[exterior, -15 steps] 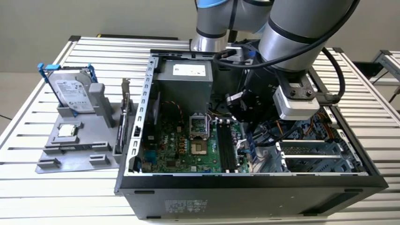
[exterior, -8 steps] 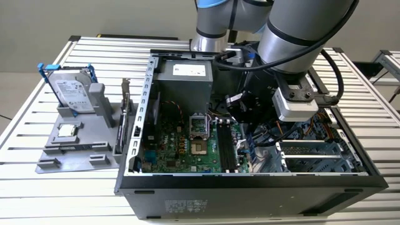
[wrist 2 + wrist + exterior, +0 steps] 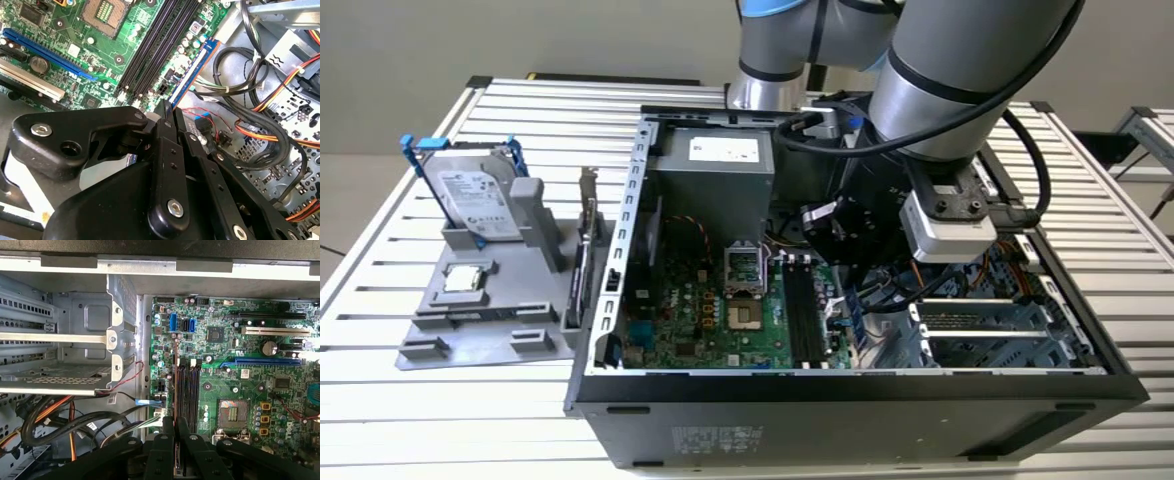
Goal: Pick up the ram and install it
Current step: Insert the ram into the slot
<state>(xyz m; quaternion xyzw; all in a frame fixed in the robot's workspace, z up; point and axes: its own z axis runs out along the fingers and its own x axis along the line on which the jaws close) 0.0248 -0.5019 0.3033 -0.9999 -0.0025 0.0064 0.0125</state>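
Note:
The ram (image 3: 196,67) is a thin bluish strip seen edge-on, with my gripper (image 3: 167,109) shut on its end. In the first wrist view the ram (image 3: 175,375) runs as a narrow line from my gripper (image 3: 175,424) along the outer side of the black motherboard slots (image 3: 189,390). It lies parallel to the slots (image 3: 155,45), on the side nearest the cables. Whether it touches a slot I cannot tell. In the exterior view my gripper (image 3: 845,285) reaches down into the open computer case (image 3: 854,385), just to the exterior view's right of the slots (image 3: 803,312).
Bundled black, orange and yellow cables (image 3: 260,115) and a metal drive cage (image 3: 75,340) lie close beside the slots. The empty processor socket (image 3: 231,412) is on their other side. Outside the case, a grey fixture (image 3: 480,320) holds a blue-framed hard drive (image 3: 474,195) and a square chip (image 3: 464,280).

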